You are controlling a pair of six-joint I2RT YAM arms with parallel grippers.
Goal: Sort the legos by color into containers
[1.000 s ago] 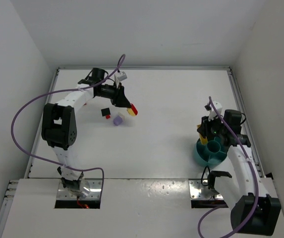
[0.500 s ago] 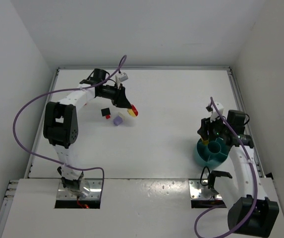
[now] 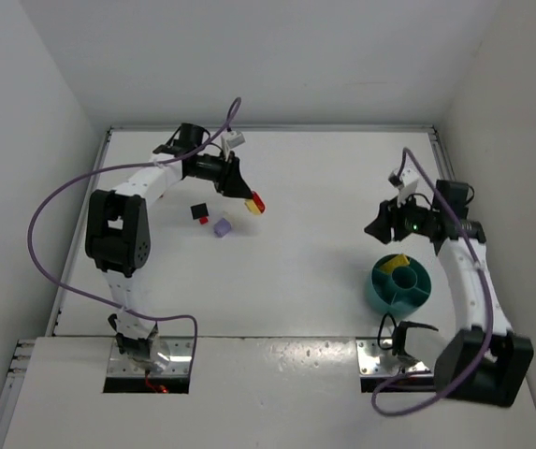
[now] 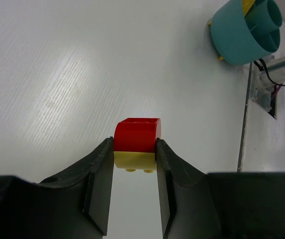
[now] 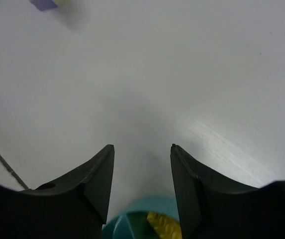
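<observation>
A red-yellow brick stack [image 4: 136, 144] is pinched tight in the left gripper [image 4: 135, 152]. The right gripper [image 5: 142, 164] is spread open, nothing held, near the teal bowl [image 3: 380, 297], where a yellow brick [image 3: 396, 265] is parked. A purple brick [image 3: 221, 225] is seen loose on the table [image 3: 324, 187].

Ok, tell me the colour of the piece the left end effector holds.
Lego piece: half red, half yellow, best seen in the left wrist view.

A robotics lab test cell: plain white panels [image 3: 34, 84] wall in a white table [image 3: 305, 271], where the left arm [image 3: 113, 234] and right arm [image 3: 469, 281] are bolted to metal plates [image 3: 179, 369].
</observation>
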